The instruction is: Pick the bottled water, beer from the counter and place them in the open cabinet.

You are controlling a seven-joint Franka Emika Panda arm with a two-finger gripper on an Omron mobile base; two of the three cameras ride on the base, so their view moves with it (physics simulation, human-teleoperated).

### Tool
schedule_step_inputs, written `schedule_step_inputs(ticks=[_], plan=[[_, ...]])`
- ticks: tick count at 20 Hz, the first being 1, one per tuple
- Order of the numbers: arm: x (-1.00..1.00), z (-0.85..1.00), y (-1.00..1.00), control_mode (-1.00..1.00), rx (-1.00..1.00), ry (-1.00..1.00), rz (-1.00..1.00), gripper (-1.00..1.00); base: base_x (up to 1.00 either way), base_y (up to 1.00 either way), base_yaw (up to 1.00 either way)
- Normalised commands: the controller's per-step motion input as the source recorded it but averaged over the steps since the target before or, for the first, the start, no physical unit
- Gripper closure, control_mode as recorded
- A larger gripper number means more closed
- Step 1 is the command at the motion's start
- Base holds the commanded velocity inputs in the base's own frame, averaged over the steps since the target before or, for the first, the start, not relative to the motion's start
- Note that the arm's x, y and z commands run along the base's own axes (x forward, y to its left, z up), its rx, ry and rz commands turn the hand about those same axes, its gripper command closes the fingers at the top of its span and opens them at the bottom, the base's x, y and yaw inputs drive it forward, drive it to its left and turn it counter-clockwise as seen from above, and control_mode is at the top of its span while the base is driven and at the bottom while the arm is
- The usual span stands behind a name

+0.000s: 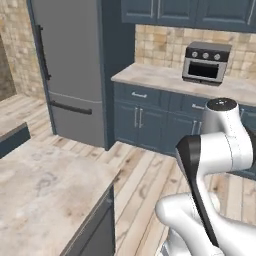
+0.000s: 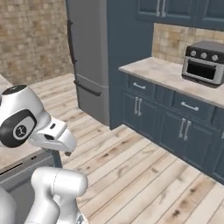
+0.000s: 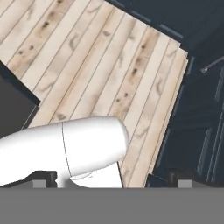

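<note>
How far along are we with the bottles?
Nothing looks done so far. The gripper is open and empty, aimed at the wood floor. No bottle is visible on the counter beside the toaster oven, so finding both bottles and the open cabinet is still ahead.

A tall grey refrigerator stands on the pale wood plank floor. To its right run dark blue base cabinets under a marbled top, carrying a toaster oven against a tan tiled backsplash. Blue wall cabinets hang above.
</note>
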Motion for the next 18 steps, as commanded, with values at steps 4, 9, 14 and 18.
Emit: schedule_step_inputs(ticks=[4, 9, 14, 18], plan=[[0.00, 0.00, 0.00, 1.00, 0.00, 0.00, 0.00, -1.00, 0.26, 0.40, 0.45], [0.00, 0.00, 0.00, 1.00, 0.00, 0.00, 0.00, -1.00, 0.15, 0.51, 0.44], [0.00, 0.00, 0.00, 1.00, 0.00, 0.00, 0.00, -1.00, 0.03, 0.57, 0.43], [0.00, 0.00, 0.00, 1.00, 0.00, 0.00, 0.00, -1.00, 0.32, 0.30, 0.51]])
